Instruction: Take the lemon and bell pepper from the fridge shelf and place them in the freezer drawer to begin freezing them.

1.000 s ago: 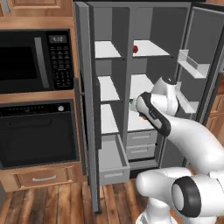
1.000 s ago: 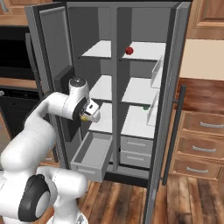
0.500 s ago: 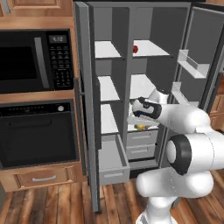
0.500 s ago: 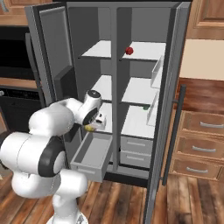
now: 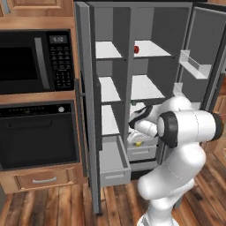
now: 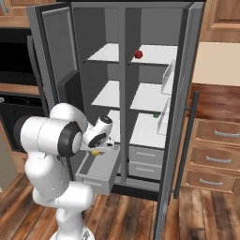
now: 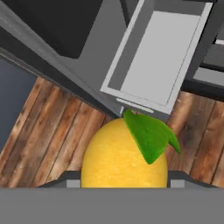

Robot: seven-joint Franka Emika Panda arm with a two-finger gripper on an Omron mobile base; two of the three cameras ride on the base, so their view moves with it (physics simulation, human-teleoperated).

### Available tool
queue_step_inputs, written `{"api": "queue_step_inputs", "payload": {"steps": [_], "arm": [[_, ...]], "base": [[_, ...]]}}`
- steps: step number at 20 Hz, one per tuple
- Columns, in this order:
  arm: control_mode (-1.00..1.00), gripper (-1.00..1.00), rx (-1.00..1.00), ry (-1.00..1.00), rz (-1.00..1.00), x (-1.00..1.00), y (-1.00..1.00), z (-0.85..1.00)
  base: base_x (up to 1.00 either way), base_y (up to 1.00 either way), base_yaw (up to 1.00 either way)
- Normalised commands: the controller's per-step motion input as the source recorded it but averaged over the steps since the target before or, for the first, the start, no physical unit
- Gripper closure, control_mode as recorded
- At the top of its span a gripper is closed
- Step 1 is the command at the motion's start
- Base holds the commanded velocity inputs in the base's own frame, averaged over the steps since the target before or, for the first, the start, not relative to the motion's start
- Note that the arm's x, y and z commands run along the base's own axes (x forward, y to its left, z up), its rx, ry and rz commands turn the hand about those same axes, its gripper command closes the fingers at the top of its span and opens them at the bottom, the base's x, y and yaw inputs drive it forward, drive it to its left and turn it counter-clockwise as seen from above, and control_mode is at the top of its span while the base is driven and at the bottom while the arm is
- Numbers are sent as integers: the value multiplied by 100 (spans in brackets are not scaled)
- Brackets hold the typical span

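Lemon [image 7: 124,153] clamped in pincer [image 6: 97,151], in front of open freezer drawer [image 7: 148,57]. Green leaf seen from hand view; bell pepper [image 5: 136,49] on fridge shelf [image 5: 152,49] from base views

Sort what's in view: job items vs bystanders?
Job: lemon held in the claw; bell pepper on the fridge shelf; open freezer drawer.
Bystanders: microwave; oven; small green item on a lower shelf; wooden drawers.

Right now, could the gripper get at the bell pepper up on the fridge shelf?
Probably not yet: the gripper is shut on the lemon, low by the open freezer drawer. The bell pepper sits unobstructed on the fridge shelf.
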Motion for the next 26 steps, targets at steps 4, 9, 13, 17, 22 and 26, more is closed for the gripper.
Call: {"api": "queue_step_inputs", "payload": {"steps": [4,9,13,17,22,26], "arm": [[-100,100,0,6,25,52,11,-68],[-100,100,2,4,27,55,1,-68],[-100,100,4,3,26,58,0,-56],[-100,100,2,4,21,61,1,-57],[-100,100,0,0,13,17,27,-69],[-100,100,0,3,0,14,59,-39]], "base": [[0,0,0],[0,0,0],[0,0,0],[0,0,0],[0,0,0],[0,0,0]]}}
